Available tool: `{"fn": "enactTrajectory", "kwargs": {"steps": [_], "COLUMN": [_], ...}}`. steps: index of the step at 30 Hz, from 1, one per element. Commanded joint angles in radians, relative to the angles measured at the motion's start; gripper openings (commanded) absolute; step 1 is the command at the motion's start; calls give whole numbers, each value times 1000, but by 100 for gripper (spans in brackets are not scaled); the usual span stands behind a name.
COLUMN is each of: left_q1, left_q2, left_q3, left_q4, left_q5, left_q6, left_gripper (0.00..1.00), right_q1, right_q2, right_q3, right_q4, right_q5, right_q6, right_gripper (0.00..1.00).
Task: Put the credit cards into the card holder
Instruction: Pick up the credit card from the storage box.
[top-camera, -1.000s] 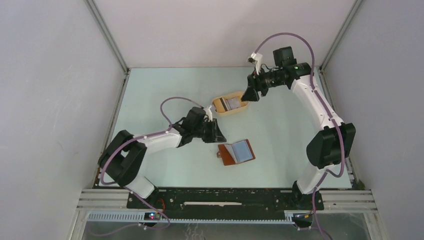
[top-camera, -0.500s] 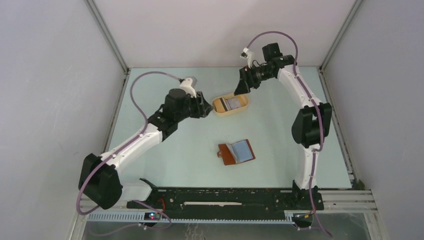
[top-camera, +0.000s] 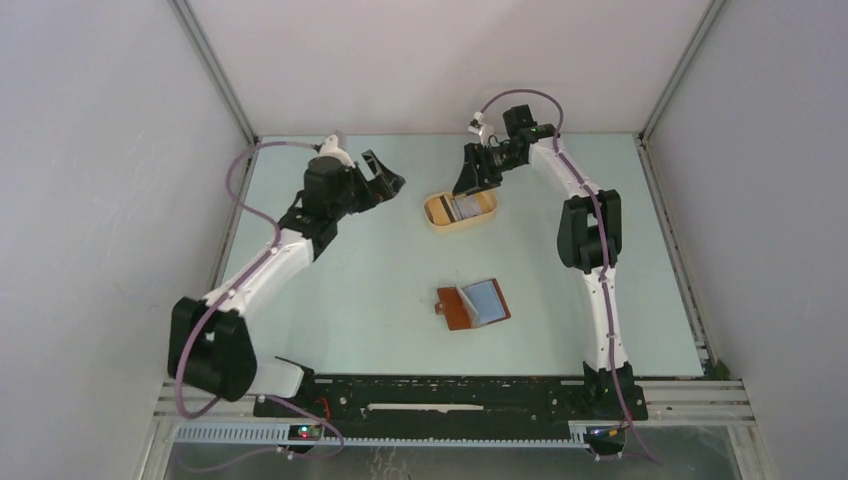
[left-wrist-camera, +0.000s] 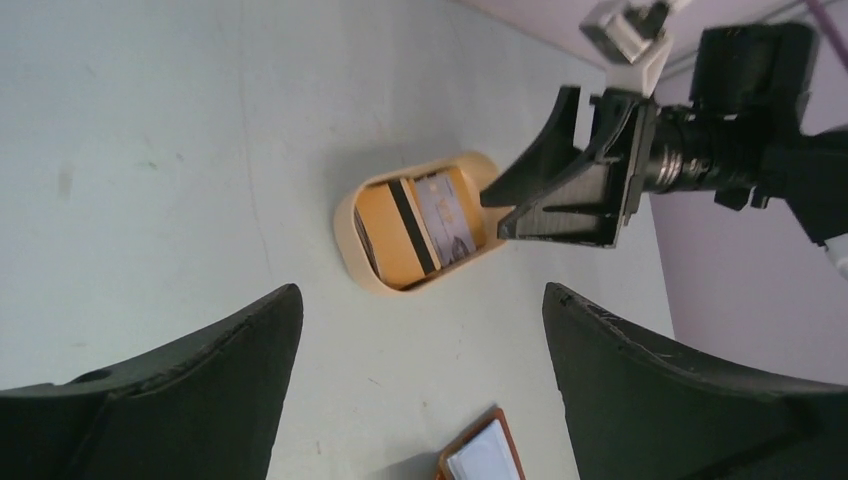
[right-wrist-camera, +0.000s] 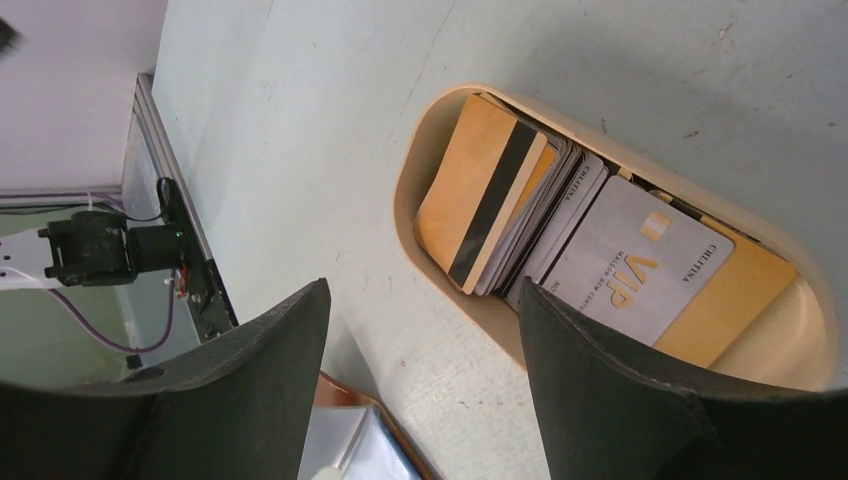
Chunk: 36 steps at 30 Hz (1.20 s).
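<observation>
Card holder (top-camera: 455, 311): near-centre of table (top-camera: 330, 280), well apart from both arms. Lies open and flat, inner side up. Long axis runs L–R, right end angled a bit toward far wall. Left half reddish-brown leather w/ small tab at outer edge; right half shows a light blue face.

Credit cards (right-wrist-camera: 483, 190): all in tan oval tray (top-camera: 433, 213), farther back than the holder and well apart from it. Tray long axis approx L–R, right end slightly farther. Right wrist view: fanned, overlapping stack. Top card is gold w/ black stripe, its long axis crosswise to tray's length. Beside it a silver card (right-wrist-camera: 625, 268) printed "VIP", part-covered by the stack, and another gold card under that.

Right gripper (top-camera: 468, 184): just above tray's far rim, pointing down toward it. Fingers (right-wrist-camera: 250, 400) apart, nothing between, no contact w/ cards seen.

Left gripper (top-camera: 387, 171): well left of tray, facing it. Fingers (left-wrist-camera: 160, 400) spread wide, holding nothing.
</observation>
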Motion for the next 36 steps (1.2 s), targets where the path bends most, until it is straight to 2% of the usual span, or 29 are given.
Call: {"fn": "enactTrajectory", "kwargs": {"steps": [1, 6, 12, 19, 36], "left_q1": [-6, -5, -10, -15, -23], "left_q2": [153, 341, 503, 587, 715], "left_q3": [5, 94, 196, 248, 368], "left_q4": [75, 59, 36, 15, -96], "left_q5": [148, 199, 270, 292, 320], "left_q6": [-122, -139, -161, -169, -121], "left_gripper": [92, 90, 82, 72, 49], "right_q1": [26, 45, 68, 69, 94], "right_q2": [30, 70, 105, 122, 123], "right_q3": [61, 75, 84, 68, -41], "right_q4": [61, 98, 94, 112, 148], "right_q5": [-22, 34, 98, 154, 93], "right_q6": [96, 136, 151, 193, 265], "right_gripper": [78, 80, 81, 83, 81]}}
